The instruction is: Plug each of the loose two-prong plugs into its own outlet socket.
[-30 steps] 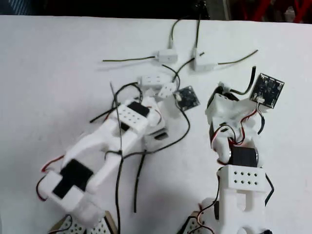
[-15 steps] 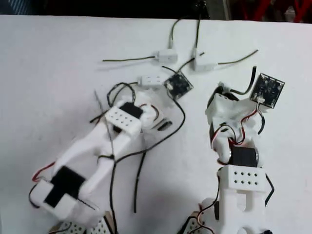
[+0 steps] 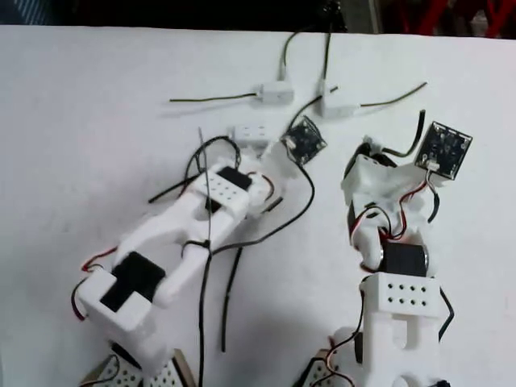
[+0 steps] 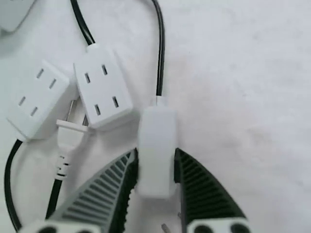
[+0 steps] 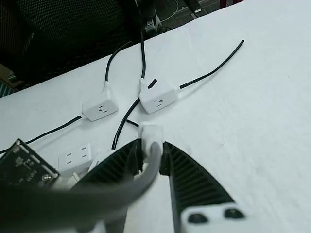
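The white plug [image 4: 155, 141] is a smooth rectangular body with a black cord leaving its far end. The left jaws are closed on its two long sides, their dark ribbed faces pressed flat against it. Just beside its cord end lies a white outlet block [image 4: 103, 87] with two pairs of slots, and a second outlet block [image 4: 35, 99] sits against that one's side. A loose plug [image 4: 68, 132], white with bare prongs and a black cord, lies at the near edges of both blocks, with its prongs pointing into the gap between them.

In the high view the left arm [image 3: 185, 226] stretches low and nearly flat from 7 o'clock towards the middle of the white bench [image 3: 97, 105]. Loose black cords trail around it. One single outlet [image 3: 276, 93] and another single outlet [image 3: 337, 105] rest near 12 o'clock, well apart from that arm.

The right arm [image 3: 387, 210] sits folded at 4 o'clock. The right jaws stand narrow, holding a small white plug [image 5: 149, 132] between their tips, and they face the single outlets.
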